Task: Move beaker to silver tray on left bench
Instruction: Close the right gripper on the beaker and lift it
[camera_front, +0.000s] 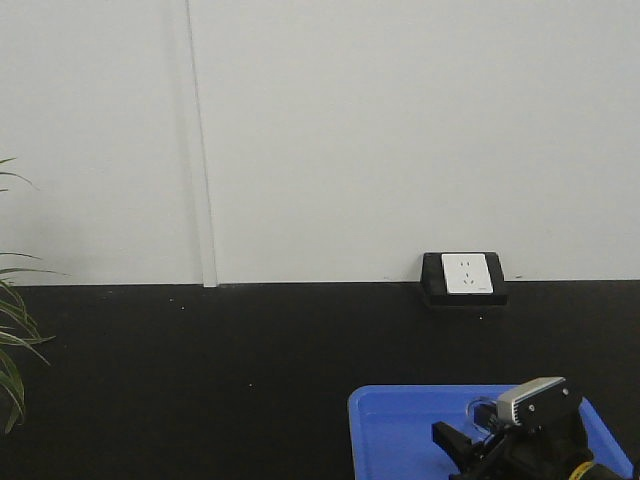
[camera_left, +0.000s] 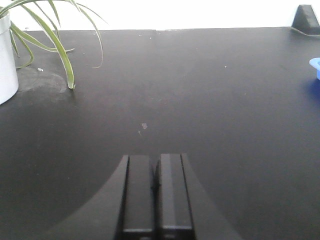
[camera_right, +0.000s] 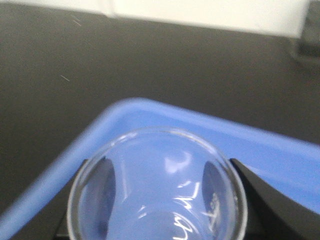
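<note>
The small clear beaker sits between the fingers of my right gripper, which close on both of its sides, over the blue tray. In the front view the beaker and right gripper are at the bottom right, above the blue tray. My left gripper is shut and empty, low over the matte black bench top. The silver tray is out of view.
A white wall runs behind the bench, with a black-and-white power socket at its foot. A potted plant in a white pot stands at the left, its leaves reaching over the bench.
</note>
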